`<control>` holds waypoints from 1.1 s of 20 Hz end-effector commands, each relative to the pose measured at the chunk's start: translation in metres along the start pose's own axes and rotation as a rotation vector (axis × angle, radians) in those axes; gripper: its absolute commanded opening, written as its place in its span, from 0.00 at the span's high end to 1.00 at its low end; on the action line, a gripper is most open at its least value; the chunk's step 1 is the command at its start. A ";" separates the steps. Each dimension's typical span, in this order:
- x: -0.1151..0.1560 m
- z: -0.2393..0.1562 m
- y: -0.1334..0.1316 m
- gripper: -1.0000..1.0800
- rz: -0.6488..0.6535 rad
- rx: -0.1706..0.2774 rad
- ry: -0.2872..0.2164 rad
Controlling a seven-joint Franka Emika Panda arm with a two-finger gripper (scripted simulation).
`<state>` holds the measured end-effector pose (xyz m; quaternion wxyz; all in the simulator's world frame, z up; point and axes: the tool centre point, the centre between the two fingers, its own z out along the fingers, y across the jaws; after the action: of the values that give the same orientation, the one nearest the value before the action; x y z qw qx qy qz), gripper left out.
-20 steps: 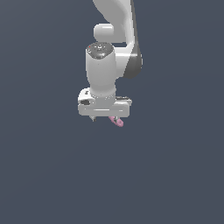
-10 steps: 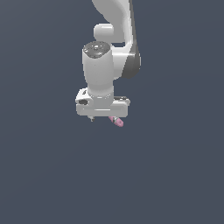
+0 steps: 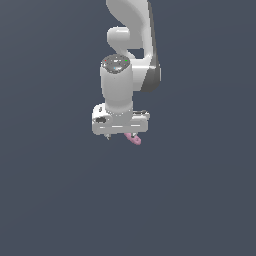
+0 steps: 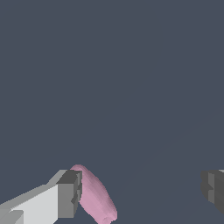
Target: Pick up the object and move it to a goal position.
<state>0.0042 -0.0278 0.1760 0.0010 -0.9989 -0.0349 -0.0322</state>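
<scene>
One flat dark grey-blue surface (image 3: 50, 200) is seen all around, with no walls or edges shown. Near the middle of the exterior view, the white gripper (image 3: 121, 135) is pointed down. Its fingers (image 4: 69, 194) are spread wide apart in the wrist view. The pink object (image 4: 94, 195) is seen touching one finger only, and pokes out below the gripper toward the exterior view's right.
</scene>
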 end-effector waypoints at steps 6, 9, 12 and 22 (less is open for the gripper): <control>-0.027 0.030 -0.016 0.04 -0.198 -0.001 -0.021; -0.041 0.044 -0.024 0.04 -0.298 0.000 -0.031; -0.056 0.057 -0.032 0.04 -0.396 0.004 -0.040; -0.091 0.084 -0.052 0.04 -0.622 0.017 -0.058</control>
<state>-0.0806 0.0158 0.0898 -0.0017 -0.9453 -0.3262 -0.0029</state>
